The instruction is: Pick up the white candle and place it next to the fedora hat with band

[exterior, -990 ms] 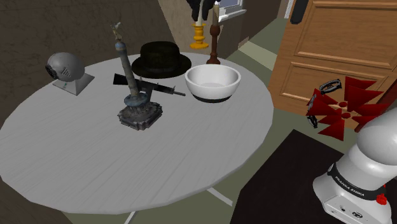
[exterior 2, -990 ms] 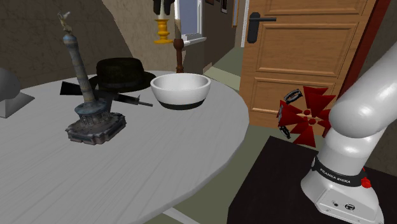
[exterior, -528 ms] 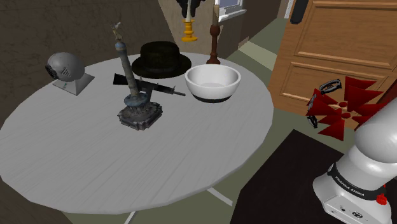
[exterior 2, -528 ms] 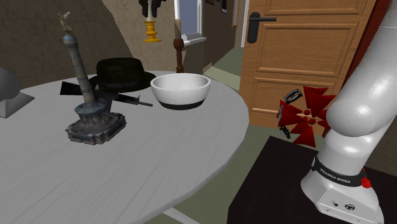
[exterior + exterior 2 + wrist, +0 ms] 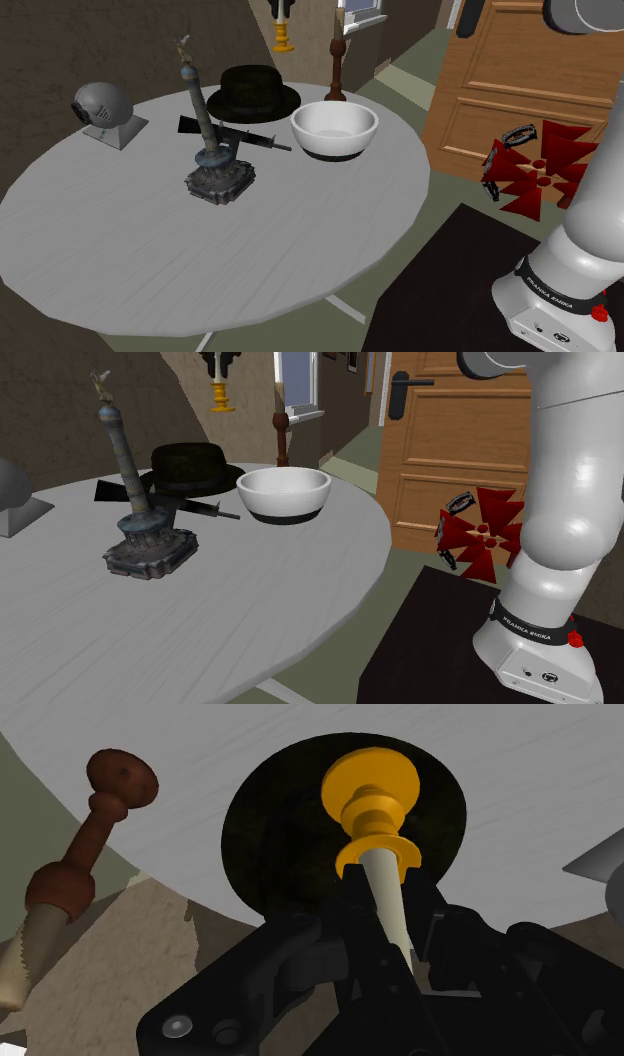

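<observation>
My black gripper (image 5: 390, 899) is shut on a white candle (image 5: 383, 889) that stands in a golden-yellow holder (image 5: 370, 789). The candle hangs in the air over the black fedora hat (image 5: 280, 834), which lies on the round table. The same yellow holder (image 5: 284, 38) hangs above and behind the hat (image 5: 253, 90) in the shoulder view, with the gripper (image 5: 283, 8) at the picture's top edge. From the second exterior view, the holder (image 5: 221, 397) hangs under the gripper (image 5: 220, 362), above the hat (image 5: 195, 465).
A second candle in a brown wooden holder (image 5: 336, 65) stands at the table's far edge, by a white bowl (image 5: 334, 130). A tall column statue (image 5: 212, 150), a toy rifle (image 5: 255, 138) and a grey helmet (image 5: 103, 110) share the grey table (image 5: 300, 240). A wooden door (image 5: 540, 80) stands to the right.
The gripper has carried the candle toward the left of both exterior views, away from the brown candlestick and over the hat. The arm has swung in above the stand.
</observation>
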`<state>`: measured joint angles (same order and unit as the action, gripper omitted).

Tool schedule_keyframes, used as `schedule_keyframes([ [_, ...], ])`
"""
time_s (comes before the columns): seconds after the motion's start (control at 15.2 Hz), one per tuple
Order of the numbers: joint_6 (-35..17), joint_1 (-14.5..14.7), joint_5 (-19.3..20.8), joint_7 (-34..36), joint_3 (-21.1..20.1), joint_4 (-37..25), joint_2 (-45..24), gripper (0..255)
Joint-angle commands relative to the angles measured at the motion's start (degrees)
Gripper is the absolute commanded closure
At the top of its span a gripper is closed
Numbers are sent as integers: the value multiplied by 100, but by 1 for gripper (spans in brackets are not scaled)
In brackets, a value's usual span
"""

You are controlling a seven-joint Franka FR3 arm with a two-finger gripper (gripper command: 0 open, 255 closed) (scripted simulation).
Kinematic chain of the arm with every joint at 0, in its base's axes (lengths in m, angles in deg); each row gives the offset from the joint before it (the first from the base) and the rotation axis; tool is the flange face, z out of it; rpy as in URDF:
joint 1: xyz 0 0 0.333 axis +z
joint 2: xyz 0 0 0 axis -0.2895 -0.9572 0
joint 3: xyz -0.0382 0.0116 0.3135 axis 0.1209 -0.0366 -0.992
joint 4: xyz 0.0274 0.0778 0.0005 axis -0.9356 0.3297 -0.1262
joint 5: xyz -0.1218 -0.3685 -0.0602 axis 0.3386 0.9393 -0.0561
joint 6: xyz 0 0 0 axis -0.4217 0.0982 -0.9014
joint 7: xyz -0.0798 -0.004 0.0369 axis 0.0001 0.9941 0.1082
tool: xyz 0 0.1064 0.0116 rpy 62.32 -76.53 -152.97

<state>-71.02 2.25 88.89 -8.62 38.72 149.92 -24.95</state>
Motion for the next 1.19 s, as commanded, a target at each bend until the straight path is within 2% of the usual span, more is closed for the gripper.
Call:
schedule_keyframes([
  [0.0,260,401,439,-140,137,-806,-614,255],
  [0.07,301,478,486,-170,180,-935,-696,255],
  [0.53,-519,-141,114,10,73,325,-238,255],
  [1.12,-1374,-577,-115,179,32,1467,98,255],
])
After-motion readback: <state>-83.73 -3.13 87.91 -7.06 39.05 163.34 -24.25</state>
